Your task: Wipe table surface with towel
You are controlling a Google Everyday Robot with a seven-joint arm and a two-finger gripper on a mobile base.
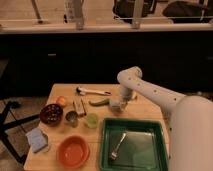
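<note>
The wooden table [145, 107] carries several kitchen items. A folded blue-grey towel [39, 140] lies at the front left corner, partly over the edge. My gripper [117, 104] is low over the table's middle, just right of a green vegetable [99, 102] and behind the green tray. It is far from the towel. The white arm reaches in from the right.
A green tray [150, 131] with a metal utensil [118, 145] fills the front right. An orange bowl [74, 151], a dark red bowl [51, 114], an orange fruit [61, 100], a metal cup [71, 118], a green cup [91, 120] and a white-handled utensil [92, 91] are on the left half.
</note>
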